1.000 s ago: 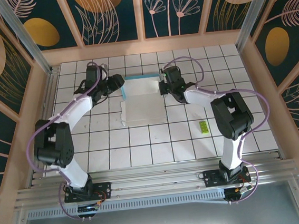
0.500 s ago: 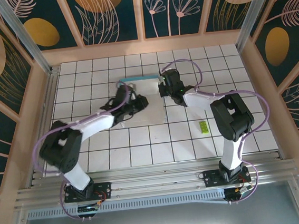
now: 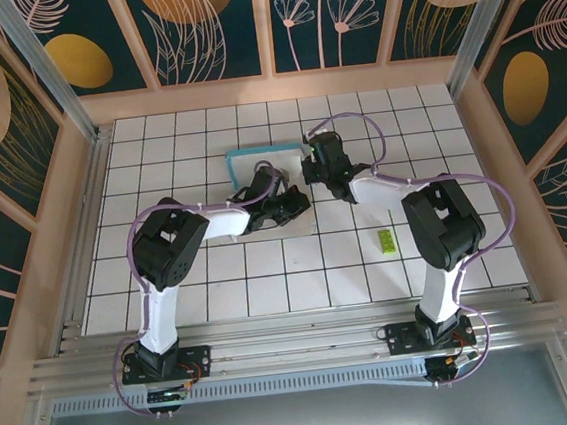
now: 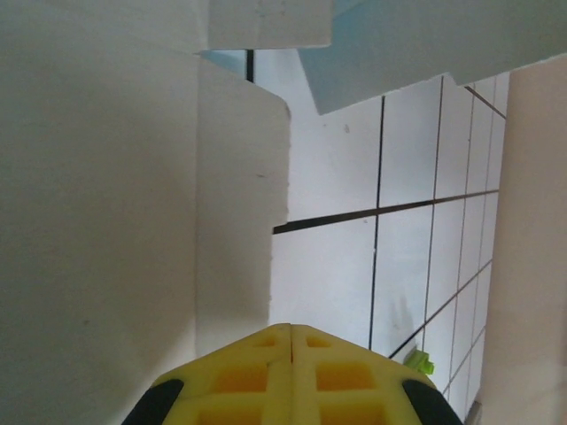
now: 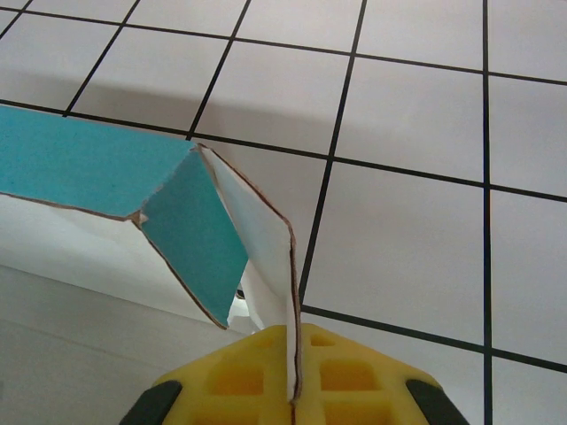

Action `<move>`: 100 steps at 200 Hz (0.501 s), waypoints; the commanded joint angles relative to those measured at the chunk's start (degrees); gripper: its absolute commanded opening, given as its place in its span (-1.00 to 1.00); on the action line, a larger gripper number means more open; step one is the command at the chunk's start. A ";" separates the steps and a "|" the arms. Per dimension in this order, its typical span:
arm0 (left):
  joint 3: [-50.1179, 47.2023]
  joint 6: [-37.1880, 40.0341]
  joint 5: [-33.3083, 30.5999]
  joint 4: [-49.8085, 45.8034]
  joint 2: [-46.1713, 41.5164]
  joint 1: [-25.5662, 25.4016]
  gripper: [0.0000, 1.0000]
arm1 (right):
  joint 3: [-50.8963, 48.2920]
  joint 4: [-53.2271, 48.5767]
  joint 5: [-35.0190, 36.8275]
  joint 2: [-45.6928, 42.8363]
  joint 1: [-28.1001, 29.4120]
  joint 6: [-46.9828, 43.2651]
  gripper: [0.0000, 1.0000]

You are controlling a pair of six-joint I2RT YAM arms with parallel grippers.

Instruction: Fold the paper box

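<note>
Change: the left gripper has been swung from the upper-left side of the paper box across to its lower-right part, and its jaws have been brought together.
Left tool state: the yellow fingers are pressed fully together at the bottom of the left wrist view, and nothing is clamped between them. White card is seen just left of and above them.
Right tool state: the right gripper is closed on the thin edge of a raised white flap at the sheet's upper-right corner.
Task item location: the paper box is laid white side up at upper centre of the tiled table, between the two grippers. Teal is shown along its top edge and upper-left corner.
Other item: a yellow-green slip is laid well apart from the box, at centre right.
</note>
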 commanded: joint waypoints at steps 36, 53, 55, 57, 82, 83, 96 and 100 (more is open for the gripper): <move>2.99 0.81 0.00 -0.95 3.77 -0.36 -1.00 | -0.04 -0.57 -1.15 -2.11 1.31 4.80 -0.85; 1.89 1.14 -1.39 -0.19 3.97 -0.37 -1.00 | 0.23 -1.20 -2.34 -1.85 1.34 6.03 -0.85; 1.86 1.18 -1.39 -0.14 4.11 -0.37 -1.00 | 0.23 -1.29 -2.38 -1.83 1.34 6.26 -0.85; 1.79 1.21 -1.39 -0.09 4.25 -0.33 -1.00 | 0.27 -1.35 -2.46 -1.85 1.39 6.38 -0.85; 1.60 1.07 -0.40 1.52 5.96 -0.32 -1.00 | 0.79 -2.37 -3.01 -1.89 1.75 7.77 -0.84; 1.64 1.12 -0.37 1.60 6.07 -0.30 -1.00 | 0.81 -2.41 -3.01 -1.87 1.75 7.80 -0.84; 1.68 1.59 -0.42 1.90 6.80 -0.32 -1.00 | 1.17 -3.14 -3.01 -2.01 1.96 8.42 -0.84; 1.72 1.75 -0.47 1.97 7.01 -0.37 -1.00 | 1.31 -3.39 -3.01 -1.94 2.08 8.65 -0.84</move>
